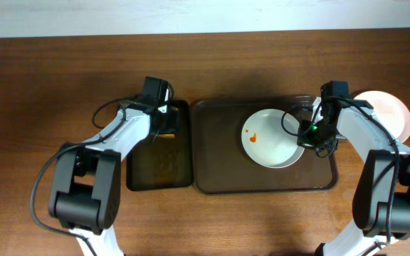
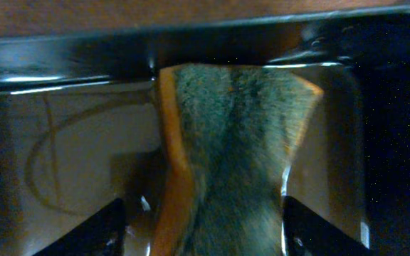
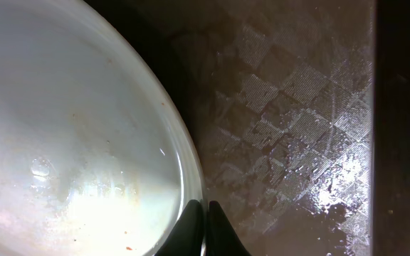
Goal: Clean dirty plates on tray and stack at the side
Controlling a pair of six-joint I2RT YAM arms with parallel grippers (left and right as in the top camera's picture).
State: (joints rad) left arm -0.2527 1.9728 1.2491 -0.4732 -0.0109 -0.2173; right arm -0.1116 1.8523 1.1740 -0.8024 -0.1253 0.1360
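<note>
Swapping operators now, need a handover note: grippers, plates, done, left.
Left gripper: around sponge in black tray; whether clamped, unclear.
Right gripper: shut on rim of plate on brown tray; orange smears on it.
Done: side plate sits right of brown tray; how many stacked there, unclear.
Left: wipe the plate, stack it at the side.

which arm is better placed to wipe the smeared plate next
Left: the left claw straddles the sponge on the black tray; the right claw is pinching the plate by its rim.
</note>
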